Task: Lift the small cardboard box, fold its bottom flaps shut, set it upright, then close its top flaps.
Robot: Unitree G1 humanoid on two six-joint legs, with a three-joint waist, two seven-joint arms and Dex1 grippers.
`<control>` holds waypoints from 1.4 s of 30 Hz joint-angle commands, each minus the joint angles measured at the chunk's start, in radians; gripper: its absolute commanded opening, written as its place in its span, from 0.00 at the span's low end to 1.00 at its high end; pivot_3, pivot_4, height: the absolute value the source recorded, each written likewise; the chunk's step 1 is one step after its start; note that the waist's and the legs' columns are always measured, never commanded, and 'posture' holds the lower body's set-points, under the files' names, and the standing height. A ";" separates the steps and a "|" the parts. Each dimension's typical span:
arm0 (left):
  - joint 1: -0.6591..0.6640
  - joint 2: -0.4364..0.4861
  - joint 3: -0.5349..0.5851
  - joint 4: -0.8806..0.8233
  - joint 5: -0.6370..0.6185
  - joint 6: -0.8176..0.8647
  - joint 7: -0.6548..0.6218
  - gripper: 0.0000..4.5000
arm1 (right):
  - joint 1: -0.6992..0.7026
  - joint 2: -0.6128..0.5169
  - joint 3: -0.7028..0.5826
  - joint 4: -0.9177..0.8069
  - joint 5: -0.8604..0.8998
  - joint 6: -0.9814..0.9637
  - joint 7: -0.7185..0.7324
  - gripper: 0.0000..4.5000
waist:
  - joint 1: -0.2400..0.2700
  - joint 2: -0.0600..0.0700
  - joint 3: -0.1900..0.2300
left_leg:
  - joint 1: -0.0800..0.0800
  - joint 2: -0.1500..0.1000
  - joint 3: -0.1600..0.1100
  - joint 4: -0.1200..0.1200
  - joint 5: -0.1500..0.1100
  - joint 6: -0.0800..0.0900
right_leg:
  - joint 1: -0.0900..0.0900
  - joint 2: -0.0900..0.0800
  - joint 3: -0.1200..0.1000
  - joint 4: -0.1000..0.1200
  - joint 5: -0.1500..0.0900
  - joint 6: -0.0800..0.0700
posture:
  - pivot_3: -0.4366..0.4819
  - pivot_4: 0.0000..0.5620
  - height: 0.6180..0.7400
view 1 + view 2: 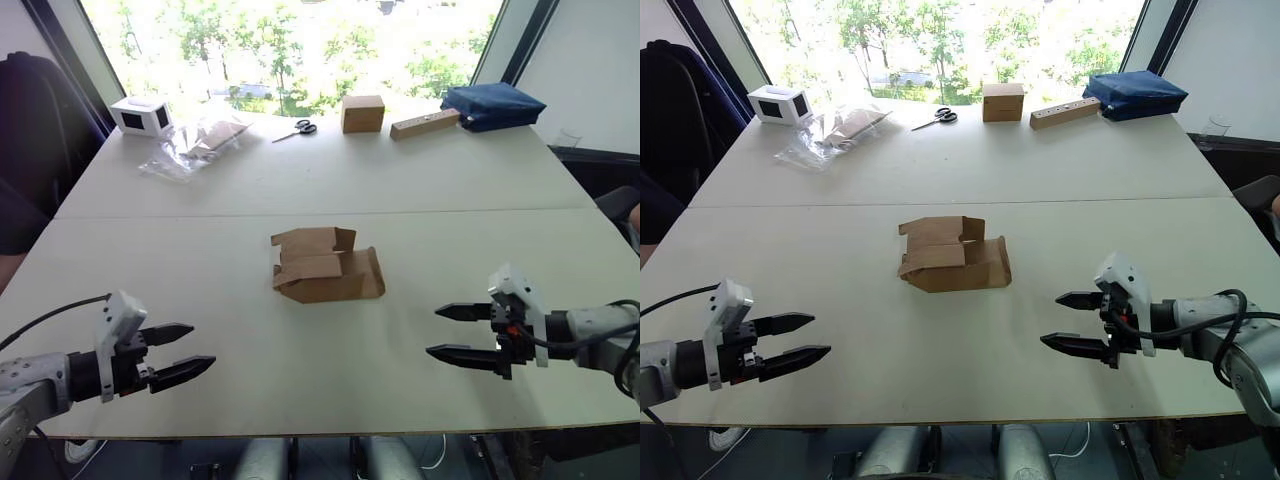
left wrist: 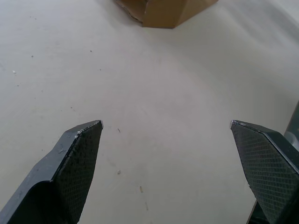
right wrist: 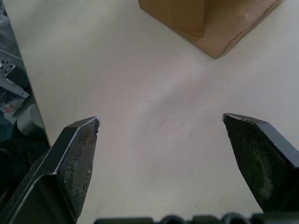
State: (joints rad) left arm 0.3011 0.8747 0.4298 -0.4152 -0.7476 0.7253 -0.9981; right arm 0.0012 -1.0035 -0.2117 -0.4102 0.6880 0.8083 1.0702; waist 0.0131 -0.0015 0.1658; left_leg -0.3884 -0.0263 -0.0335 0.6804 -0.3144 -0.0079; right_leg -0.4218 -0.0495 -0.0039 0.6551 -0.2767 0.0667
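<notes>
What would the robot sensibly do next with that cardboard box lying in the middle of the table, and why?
Probably bring both grippers inward toward the small cardboard box. It lies on its side on the table with flaps loose, untouched. The left gripper and right gripper are open and well short of it, one on either side, so neither can lift it yet.

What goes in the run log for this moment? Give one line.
stage: pre-grasp | small cardboard box: lying flat mid-table, untouched | left gripper: open, empty | right gripper: open, empty
</notes>
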 commanded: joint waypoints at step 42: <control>-0.898 -0.170 -0.289 0.701 -0.130 0.553 0.025 1.00 | -0.146 0.015 0.009 -0.298 -0.076 -0.014 -0.245 0.99 | -0.001 -0.001 0.000 | -0.001 -0.001 0.001 0.003 0.000 0.000 | -0.004 0.003 0.000 0.006 0.002 0.002 | 0.48 0.27 1.00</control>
State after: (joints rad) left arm -0.5679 0.7143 0.1605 0.2553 -0.8803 1.2585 -0.9649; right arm -0.1279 -0.9963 -0.2010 -0.6482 0.6140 0.7883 0.8626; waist 0.0117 -0.0029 0.1658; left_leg -0.3898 -0.0270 -0.0328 0.6835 -0.3141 -0.0083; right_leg -0.4255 -0.0469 -0.0042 0.6613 -0.2750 0.0687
